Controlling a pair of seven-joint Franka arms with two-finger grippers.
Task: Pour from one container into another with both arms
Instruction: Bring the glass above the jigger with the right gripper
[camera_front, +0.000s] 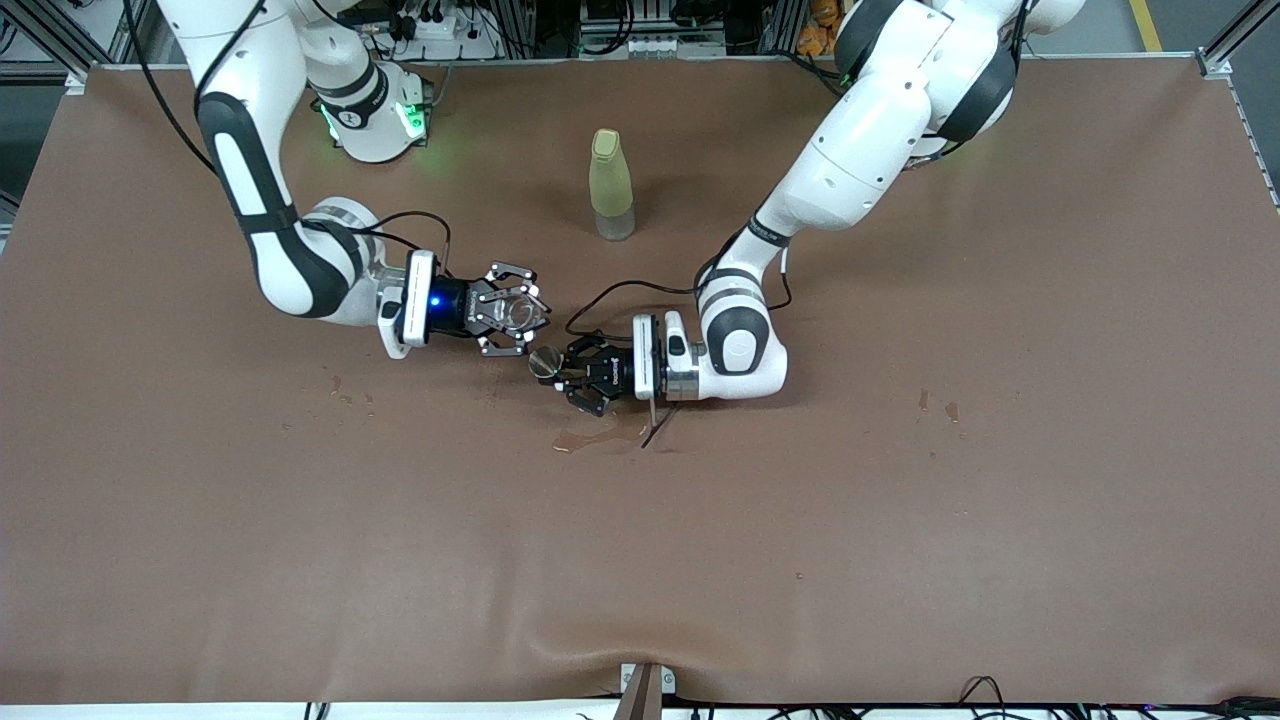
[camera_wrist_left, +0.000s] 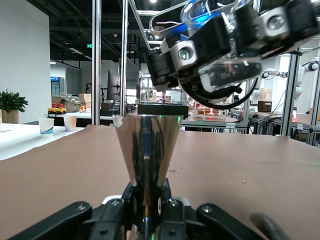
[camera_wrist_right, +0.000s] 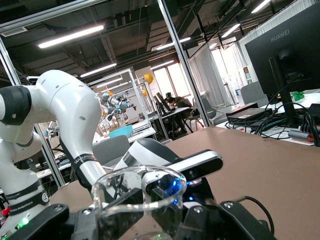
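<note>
My right gripper (camera_front: 508, 310) is shut on a clear glass (camera_front: 522, 314) held over the middle of the brown table (camera_front: 900, 520). In the right wrist view the glass (camera_wrist_right: 131, 192) fills the jaws of that gripper (camera_wrist_right: 142, 212). My left gripper (camera_front: 572, 377) is shut on the narrow waist of a shiny metal cone-shaped cup (camera_front: 545, 363), which stands upright. In the left wrist view the cone (camera_wrist_left: 147, 145) rises from the left gripper (camera_wrist_left: 148, 210). Just above it hangs the right gripper (camera_wrist_left: 225, 57) with the glass (camera_wrist_left: 227, 75) tilted.
A yellow-green bottle (camera_front: 611, 185) stands upright on the table, farther from the front camera than both grippers. A small wet puddle (camera_front: 590, 437) lies under the left gripper. Small stains (camera_front: 935, 403) mark the table toward the left arm's end.
</note>
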